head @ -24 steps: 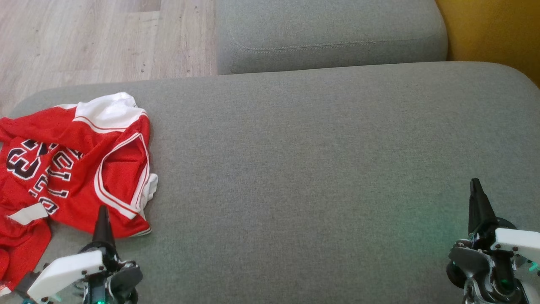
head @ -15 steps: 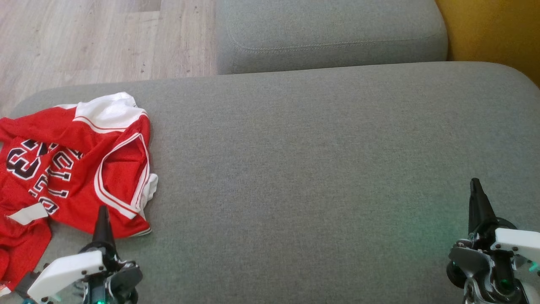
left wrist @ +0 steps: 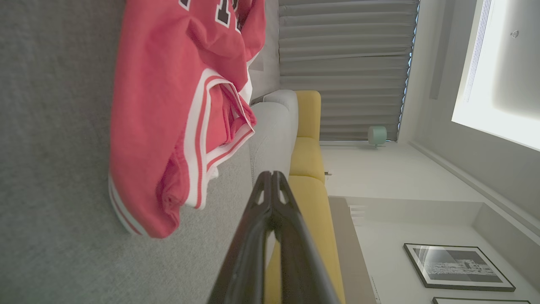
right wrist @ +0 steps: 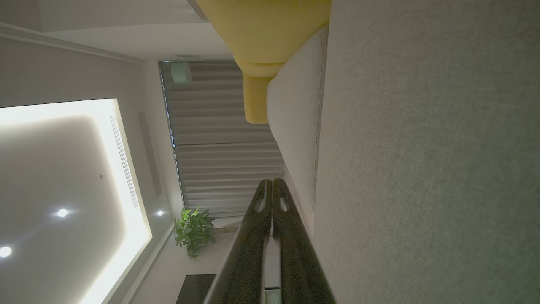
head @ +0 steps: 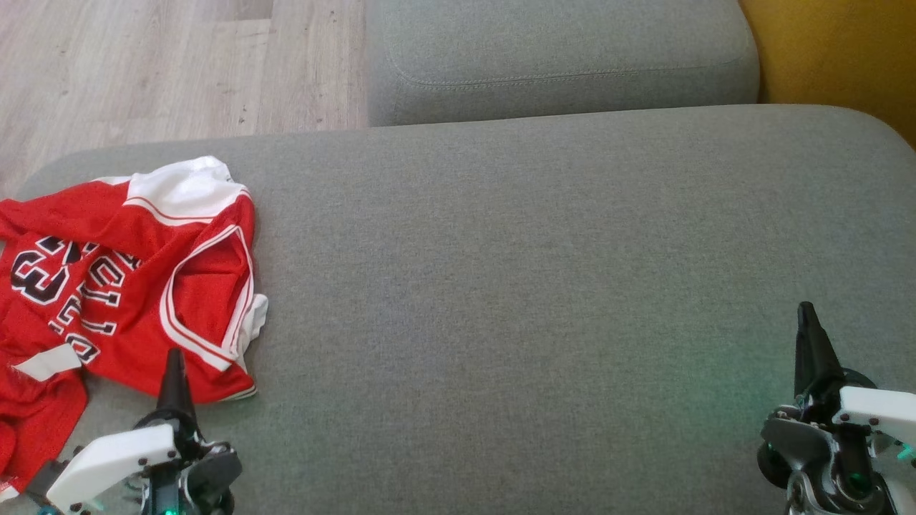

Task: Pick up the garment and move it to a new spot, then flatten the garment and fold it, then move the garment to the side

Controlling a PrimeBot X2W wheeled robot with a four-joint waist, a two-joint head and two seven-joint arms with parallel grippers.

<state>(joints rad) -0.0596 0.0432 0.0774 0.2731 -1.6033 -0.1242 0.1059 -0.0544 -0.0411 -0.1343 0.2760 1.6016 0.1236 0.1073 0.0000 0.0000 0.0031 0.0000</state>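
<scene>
The garment [head: 129, 279] is a red jersey with white trim and dark lettering, lying crumpled at the left end of the grey sofa seat [head: 537, 286]. In the left wrist view the garment [left wrist: 168, 109] bunches up to the left of the fingers. My left gripper [head: 174, 357] hovers at the jersey's near edge, shut, with nothing between its fingers; the same gripper [left wrist: 272, 175] shows its tips pressed together. Far off at the lower right, my right gripper [head: 806, 311] is shut and empty above bare cushion, and its tips [right wrist: 272, 182] meet as well.
A grey back cushion [head: 558, 64] runs behind the seat. Wood floor [head: 143, 64] lies beyond the left end and a yellow cushion [head: 837, 50] stands at the far right. Bare grey seat spreads between the two grippers.
</scene>
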